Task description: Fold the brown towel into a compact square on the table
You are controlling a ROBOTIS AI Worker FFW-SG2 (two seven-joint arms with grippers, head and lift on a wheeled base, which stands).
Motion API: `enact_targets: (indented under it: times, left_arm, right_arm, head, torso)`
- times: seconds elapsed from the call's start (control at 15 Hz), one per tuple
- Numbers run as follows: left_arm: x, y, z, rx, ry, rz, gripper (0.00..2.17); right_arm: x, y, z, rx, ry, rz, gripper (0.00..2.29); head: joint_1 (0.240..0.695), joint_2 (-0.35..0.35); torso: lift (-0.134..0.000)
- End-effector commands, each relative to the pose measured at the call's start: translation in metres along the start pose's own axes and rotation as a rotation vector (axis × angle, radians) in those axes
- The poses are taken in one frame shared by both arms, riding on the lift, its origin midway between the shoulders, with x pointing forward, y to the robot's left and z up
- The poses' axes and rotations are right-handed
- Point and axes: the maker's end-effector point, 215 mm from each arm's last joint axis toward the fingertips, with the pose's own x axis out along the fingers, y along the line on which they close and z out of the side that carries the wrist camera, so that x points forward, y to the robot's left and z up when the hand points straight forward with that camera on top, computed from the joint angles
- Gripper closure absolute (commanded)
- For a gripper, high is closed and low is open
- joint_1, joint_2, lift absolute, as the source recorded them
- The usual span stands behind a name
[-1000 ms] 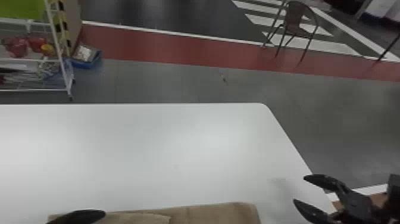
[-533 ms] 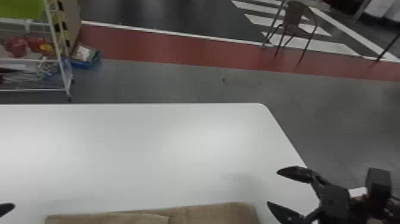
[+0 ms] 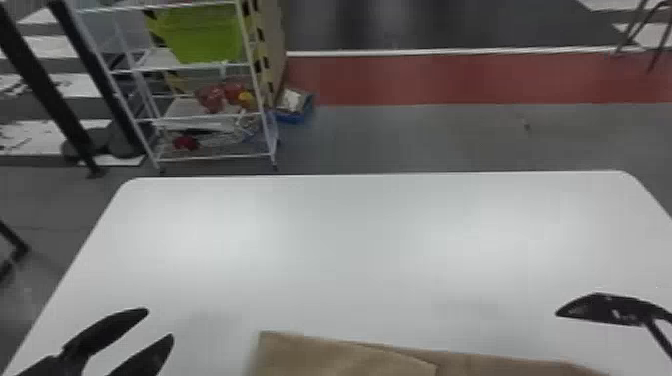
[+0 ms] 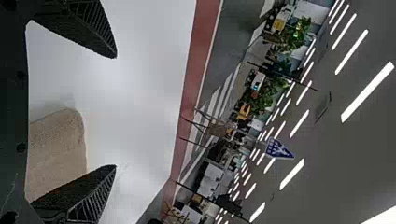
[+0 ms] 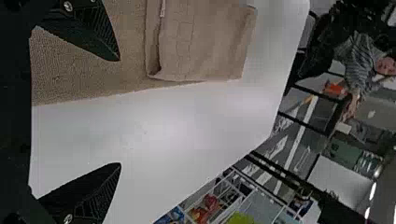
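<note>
In the head view my left gripper (image 3: 160,324) stands open left of the brown towel (image 3: 345,357), above the white table. My right gripper (image 3: 600,309) is at the right edge, beyond the towel's far right corner. The towel lies at the bottom edge, with a folded layer over its left part. In the left wrist view, the towel's rounded end (image 4: 58,149) shows behind the spread fingers of my left gripper (image 4: 116,111). The right wrist view has the folded section (image 5: 205,42) lying on the towel, with my right gripper (image 5: 119,112) open and holding nothing.
The white table (image 3: 350,250) extends beyond the towel to its far edge. Past that stand a wheeled shelf rack (image 3: 200,117) with a green bin (image 3: 205,35) and a blue box (image 3: 295,105) on the floor.
The head view has turned left, bringing in the table's far left corner and more of the rack. My left gripper has moved left, away from the towel; my right gripper has moved left over the table.
</note>
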Motion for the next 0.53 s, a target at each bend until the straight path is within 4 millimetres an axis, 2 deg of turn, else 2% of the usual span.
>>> enact_targets:
  times: [0.0, 0.13, 0.2, 0.27, 0.47]
  left_arm:
    - [-0.012, 0.008, 0.003, -0.011, -0.018, 0.02, 0.03]
    - [-0.017, 0.011, 0.003, -0.021, -0.026, 0.022, 0.03]
    - [-0.019, 0.011, 0.004, -0.024, -0.034, 0.021, 0.03]
    - [-0.021, 0.011, 0.004, -0.026, -0.035, 0.017, 0.03]
    - [-0.027, 0.014, 0.002, -0.035, -0.037, 0.02, 0.03]
  right_arm:
    - [0.017, 0.022, 0.02, -0.28, 0.037, 0.089, 0.08]
    - [0.032, 0.05, 0.025, -0.509, 0.072, 0.184, 0.09]
    - [0.04, 0.065, 0.021, -0.61, 0.099, 0.243, 0.09]
    - [0.046, 0.076, 0.016, -0.661, 0.115, 0.287, 0.1]
    - [0.072, 0.089, 0.005, -0.727, 0.15, 0.378, 0.19]
  head:
    - [0.695, 0.169]
    - [0.695, 0.239]
    - [0.695, 0.299]
    - [0.695, 0.327]
    - [0.695, 0.35]
  torso:
    - [-0.122]
    - [-0.122]
    - [-0.122]
    - [-0.122]
    - [-0.122]
